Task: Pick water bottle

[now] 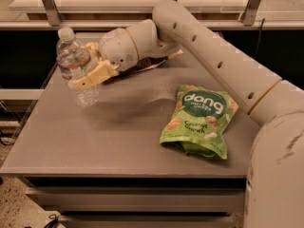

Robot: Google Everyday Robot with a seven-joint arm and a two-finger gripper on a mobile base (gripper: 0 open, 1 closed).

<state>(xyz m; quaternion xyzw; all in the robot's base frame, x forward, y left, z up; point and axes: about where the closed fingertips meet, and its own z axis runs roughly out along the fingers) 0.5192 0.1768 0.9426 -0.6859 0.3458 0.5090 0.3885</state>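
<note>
the jaws are clamped tight around the tilted water bottle [72, 56] at the far left corner of the desk [95, 141].

One water bottle [72, 56], just the one. One gripper [78, 75], up at the back-left of the table, fingers closed round that bottle. One arm [213, 61] reaching across. One green snack bag [199, 120]. One table [95, 141] under it all.

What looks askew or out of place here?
Only the water bottle at the left edge of the table: it leans, clamped in the jaws of the gripper. The green snack bag lies flat; nothing spilled.
</note>
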